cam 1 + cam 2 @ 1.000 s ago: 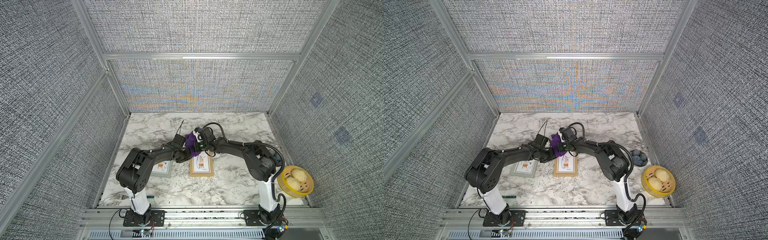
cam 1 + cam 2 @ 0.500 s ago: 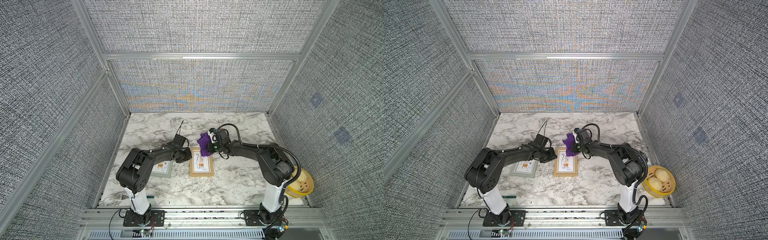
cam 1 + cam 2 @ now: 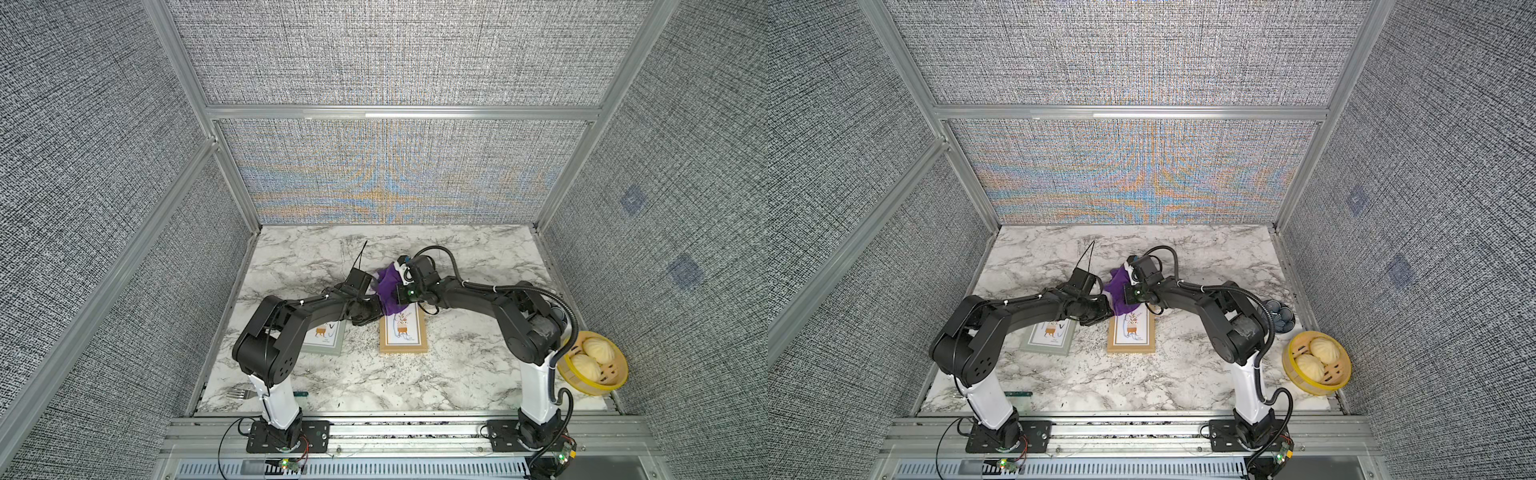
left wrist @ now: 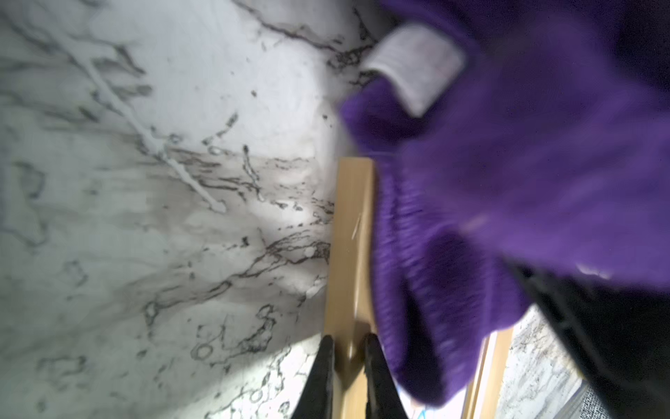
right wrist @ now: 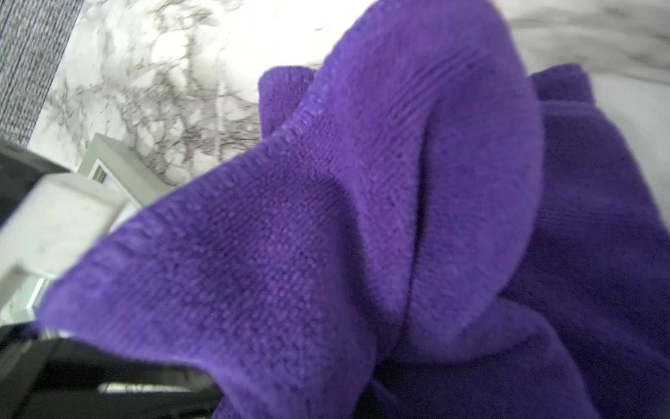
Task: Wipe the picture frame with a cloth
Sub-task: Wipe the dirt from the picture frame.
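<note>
Your frame (image 3: 404, 338) lies flat in the middle of the worktop (image 3: 374, 382). The cloth (image 3: 387, 301) is bunched over its far end, and the near part of the picture is bare. The right tool (image 3: 398, 291) is buried in the cloth, pinched together on it. In the left wrist view, the left tool (image 4: 350, 362) is clamped on the frame's wooden rail, steadying it. I judge you are mid-wipe: the far end is under the cloth, and the near half is left to do. A grey frame (image 3: 324, 334) lies just beside, partly under the left arm.

Yellow steamer (image 3: 595, 387), fork (image 3: 240, 392), perhaps blue dish (image 3: 1281, 319)
</note>
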Motion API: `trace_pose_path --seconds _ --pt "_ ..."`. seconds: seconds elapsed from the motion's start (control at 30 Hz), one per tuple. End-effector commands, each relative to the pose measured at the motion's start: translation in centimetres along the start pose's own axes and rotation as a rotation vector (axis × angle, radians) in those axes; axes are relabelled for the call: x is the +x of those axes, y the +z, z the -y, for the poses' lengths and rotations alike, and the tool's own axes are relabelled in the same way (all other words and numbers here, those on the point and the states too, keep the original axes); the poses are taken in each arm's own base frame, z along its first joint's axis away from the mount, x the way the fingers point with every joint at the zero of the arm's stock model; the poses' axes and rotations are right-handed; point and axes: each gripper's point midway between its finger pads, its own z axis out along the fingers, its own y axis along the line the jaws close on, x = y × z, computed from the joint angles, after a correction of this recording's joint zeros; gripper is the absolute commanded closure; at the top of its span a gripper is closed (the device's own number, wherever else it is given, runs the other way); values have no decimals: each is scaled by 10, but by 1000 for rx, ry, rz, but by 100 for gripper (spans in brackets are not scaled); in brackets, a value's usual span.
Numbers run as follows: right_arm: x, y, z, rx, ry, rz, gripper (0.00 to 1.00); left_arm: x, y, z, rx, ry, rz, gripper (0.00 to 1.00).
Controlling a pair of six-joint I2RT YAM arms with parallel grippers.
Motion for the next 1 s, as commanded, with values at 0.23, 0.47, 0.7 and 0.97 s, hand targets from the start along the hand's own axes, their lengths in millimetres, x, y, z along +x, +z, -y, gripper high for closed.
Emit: trace_pose_path --seconds 0.23,0.47,0.7,0.97 --pt "8 -88 122 388 -1 -14 100 82 -14 -137 -610 -106 -247 100" --pt "-41 -113 68 236 16 127 100 81 -14 -135 -601 -105 -248 100" --pt "-35 -49 -23 -46 -31 38 100 84 -12 -137 -603 -104 -259 100" --pt "-23 -1 -26 -10 -14 -35 100 85 -10 -137 -596 -110 -261 100"
